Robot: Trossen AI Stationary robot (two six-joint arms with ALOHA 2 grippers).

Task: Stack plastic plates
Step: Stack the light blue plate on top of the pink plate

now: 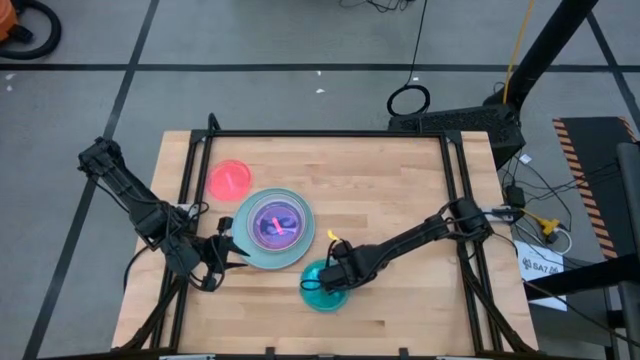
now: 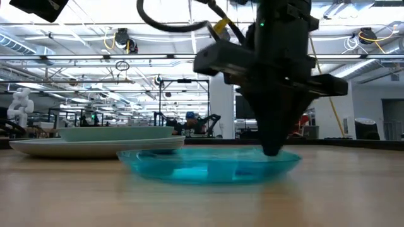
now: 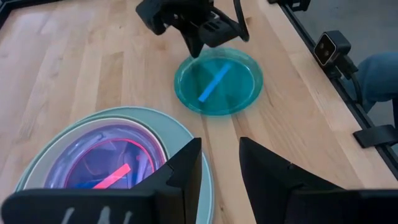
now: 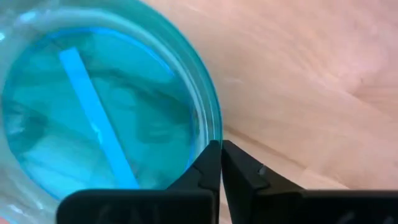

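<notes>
A translucent teal small plate (image 1: 323, 290) lies flat on the wooden table near its front edge, with a blue strip showing inside it (image 3: 214, 82). My right gripper (image 1: 334, 277) stands over the plate's far rim, pointing down, shut on it. To the left, a stack of plates (image 1: 272, 228) rests on the table: pale large ones below, a small one with a pink ring on top. A pink-red small plate (image 1: 231, 178) lies alone at the far left. My left gripper (image 3: 221, 167) hovers open beside the stack's near edge. My right gripper pinches the teal plate's raised rim (image 4: 215, 132) between its two fingertips (image 4: 210, 163). The fingers come from above, pointing down, at the plate's far side (image 2: 273, 153). The plate still lies flat with its bottom on the table.
Black frame rails run along the table's left and right edges (image 1: 462, 200). A small camera (image 3: 328, 48) sits on the front rail. Bare wood lies open across the table's far and right parts (image 1: 390, 190).
</notes>
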